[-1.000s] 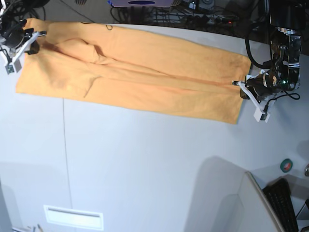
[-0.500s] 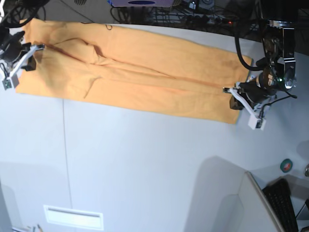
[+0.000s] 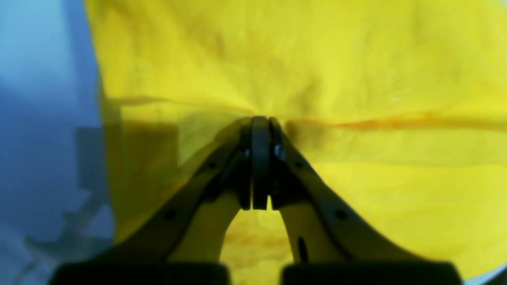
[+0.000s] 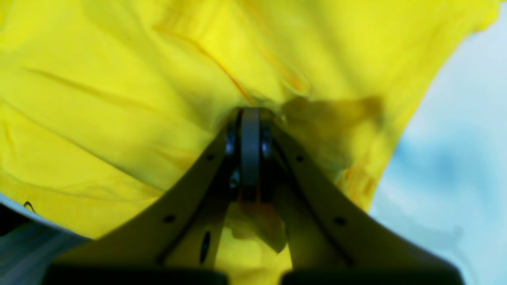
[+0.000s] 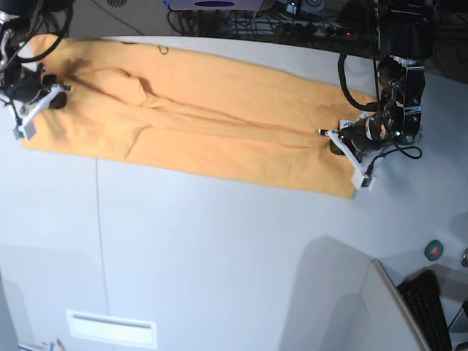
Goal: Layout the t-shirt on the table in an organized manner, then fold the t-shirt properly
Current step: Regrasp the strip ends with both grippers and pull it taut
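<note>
We see the t-shirt stretched in a long orange-yellow band across the far part of the surface, spanning from one gripper to the other. The left gripper is clamped on the cloth at one end of the band; in the left wrist view its jaws meet with fabric bunched between them, and creases radiate outward from the pinch. The right gripper is likewise pressed together on the cloth at the opposite end, and the right wrist view shows the same gathered folds running away from its tips, with a dark shadowed fold just beside them. Between the two grippers the cloth lies mostly flat, with a raised wrinkle nearer the right gripper and a long crease leading toward the left one.

The surface is white and wide, with a thin dark seam running across it below the right gripper's end of the shirt. On the near side of the left gripper, at the surface's corner, we find a black keyboard and a small green roll of tape. Behind both grippers, past the far edge, dark cables tangle against the dim floor.
</note>
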You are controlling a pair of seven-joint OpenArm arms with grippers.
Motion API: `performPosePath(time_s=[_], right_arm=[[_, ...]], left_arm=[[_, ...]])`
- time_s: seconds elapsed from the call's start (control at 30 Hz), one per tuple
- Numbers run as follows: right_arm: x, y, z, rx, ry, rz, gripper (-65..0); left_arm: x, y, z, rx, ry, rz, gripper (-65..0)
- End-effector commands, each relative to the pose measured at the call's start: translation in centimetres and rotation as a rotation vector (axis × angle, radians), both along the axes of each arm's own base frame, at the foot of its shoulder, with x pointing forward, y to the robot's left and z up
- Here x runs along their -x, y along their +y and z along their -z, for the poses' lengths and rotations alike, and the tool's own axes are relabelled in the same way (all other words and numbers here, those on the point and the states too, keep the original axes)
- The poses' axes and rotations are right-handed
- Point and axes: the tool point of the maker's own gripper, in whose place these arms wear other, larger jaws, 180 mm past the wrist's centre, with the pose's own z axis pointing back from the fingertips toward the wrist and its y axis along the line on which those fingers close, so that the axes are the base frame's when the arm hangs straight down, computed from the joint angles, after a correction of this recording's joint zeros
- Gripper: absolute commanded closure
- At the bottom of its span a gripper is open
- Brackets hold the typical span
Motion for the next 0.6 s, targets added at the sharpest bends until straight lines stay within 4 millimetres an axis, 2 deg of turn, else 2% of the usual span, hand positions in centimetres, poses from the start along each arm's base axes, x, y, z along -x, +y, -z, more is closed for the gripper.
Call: performPosePath(time_s=[0.0,0.07,0.2,0.4,0.5,0.57], right_arm=[[-1.7,-1.0,-0.6,0.018,-0.032,0.012,0.0],[-3.9,-1.6,-0.9,0.008,-0.071,0.036,0.0],[-7.9,-0.5,-0.3,0.004,-0.104,0.003,0.0],[-11.3,-0.4,-0.6,0.104,-0.100,-0.072,0.0],[-12.4,-0.5,-1.3,0.129,-0.115,-0.088,0.0],[-13.0,-0.7,-1.9,0.137,-0.131,-0.089,0.0]], left_arm=[[-0.3,1.5,0.1,-0.056,-0.002,-0.020,0.0],[-1.3,2.2,0.2,-0.063,-0.026,-0.036,0.0],[-3.5,3.2,0.3,-0.054,-0.027,-0.082,0.0],[-7.2,3.3,-1.7,-0.048,-0.082,-0.088,0.0],[-7.8,3.3,-2.3,-0.040,-0.098,-0.097,0.0],[-8.4,3.3,-3.3,-0.044,-0.133,-0.089,0.0]])
